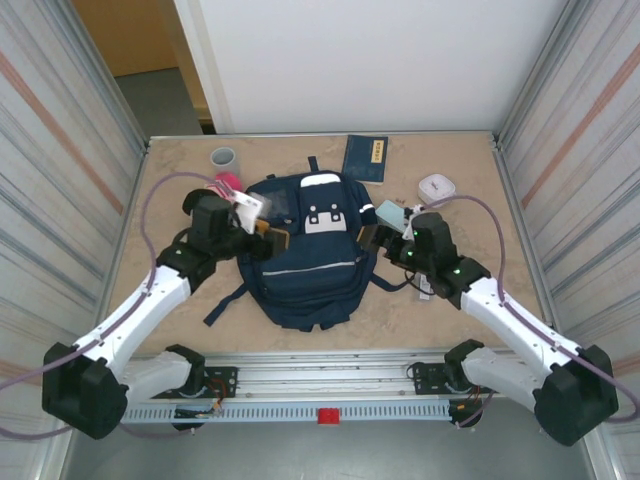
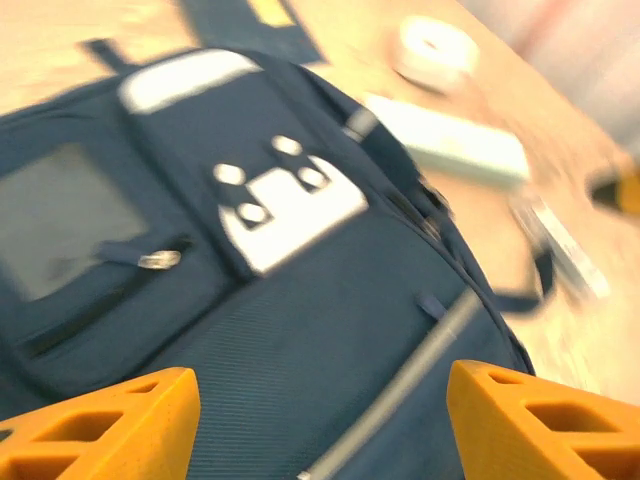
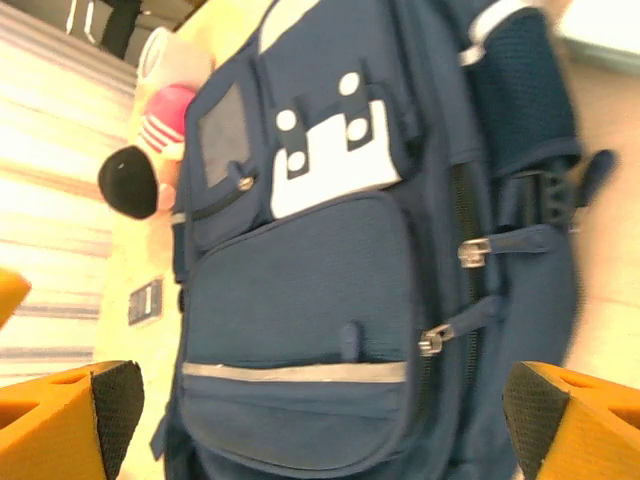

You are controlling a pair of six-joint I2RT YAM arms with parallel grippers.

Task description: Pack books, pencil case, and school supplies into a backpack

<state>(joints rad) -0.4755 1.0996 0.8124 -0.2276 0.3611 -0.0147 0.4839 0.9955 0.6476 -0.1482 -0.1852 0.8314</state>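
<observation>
The navy backpack lies flat mid-table, front pockets up and zips closed. My left gripper stands open at its left side, and in the left wrist view its orange fingers straddle the backpack fabric with nothing held. My right gripper is open at the backpack's right side, its fingers wide apart over the front pocket. The dark navy book with gold lettering lies behind the backpack. A pale teal flat item rests by the right gripper. I cannot tell which item is the pencil case.
A grey cup and a pink item sit back left. A white roll lies back right, and small loose items lie beside the right arm. Corrugated walls close in both sides.
</observation>
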